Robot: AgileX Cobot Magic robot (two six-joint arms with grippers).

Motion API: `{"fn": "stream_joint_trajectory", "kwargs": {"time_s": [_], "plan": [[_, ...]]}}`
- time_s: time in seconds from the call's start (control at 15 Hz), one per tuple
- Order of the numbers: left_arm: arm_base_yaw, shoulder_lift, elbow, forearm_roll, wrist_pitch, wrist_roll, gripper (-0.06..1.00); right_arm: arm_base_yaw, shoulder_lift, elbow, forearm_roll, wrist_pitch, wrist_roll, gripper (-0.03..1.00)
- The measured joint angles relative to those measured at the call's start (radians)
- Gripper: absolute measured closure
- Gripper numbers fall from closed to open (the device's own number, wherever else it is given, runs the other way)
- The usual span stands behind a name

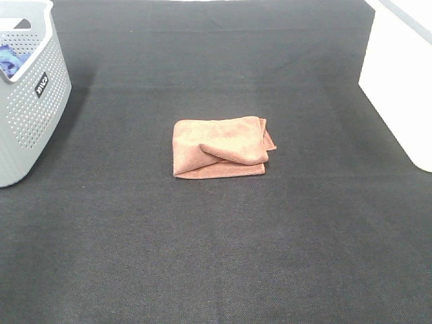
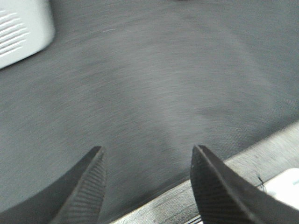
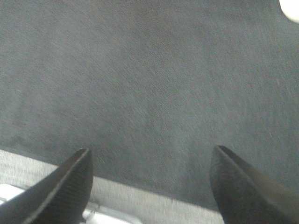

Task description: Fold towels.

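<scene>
A terracotta-brown towel lies folded into a small rectangle at the middle of the black mat, with one loose flap across its top. No arm shows in the exterior high view. My left gripper is open and empty above bare mat near the mat's edge. My right gripper is open and empty, also above bare mat near its edge. The towel does not show in either wrist view.
A grey perforated basket stands at the far left with a blue cloth inside; its corner shows in the left wrist view. A white box stands at the far right.
</scene>
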Motion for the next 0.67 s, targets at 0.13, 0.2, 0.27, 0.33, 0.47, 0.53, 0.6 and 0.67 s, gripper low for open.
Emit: {"fn": "stream_joint_trajectory", "kwargs": {"time_s": [0.13,0.2,0.27,0.33,0.47,0.53,0.6,0.67], "plan": [[0.000,0.000,0.001,-0.013,-0.008,0.026,0.42,0.000,-0.010,0.005,0.001,-0.009,-0.002,0.30],[0.000,0.000,0.001,-0.013,-0.008,0.026,0.42,0.000,-0.010,0.005,0.001,-0.012,-0.002,0.30],[0.000,0.000,0.001,-0.013,-0.009,0.026,0.42,0.000,-0.010,0.005,0.001,-0.012,-0.002,0.30],[0.000,0.000,0.001,-0.013,-0.009,0.026,0.42,0.000,-0.010,0.005,0.001,-0.012,-0.002,0.30],[0.000,0.000,0.001,-0.004,-0.009,0.026,0.42,0.000,-0.010,0.005,0.001,-0.012,-0.002,0.30],[0.000,0.000,0.001,-0.002,-0.009,0.026,0.42,0.000,-0.010,0.005,0.001,-0.012,-0.002,0.30],[0.000,0.000,0.001,-0.002,-0.009,0.026,0.42,0.000,-0.010,0.005,0.001,-0.012,-0.002,0.30],[0.000,0.000,0.001,-0.002,-0.009,0.026,0.42,0.000,-0.010,0.005,0.001,-0.012,-0.002,0.30]]}}
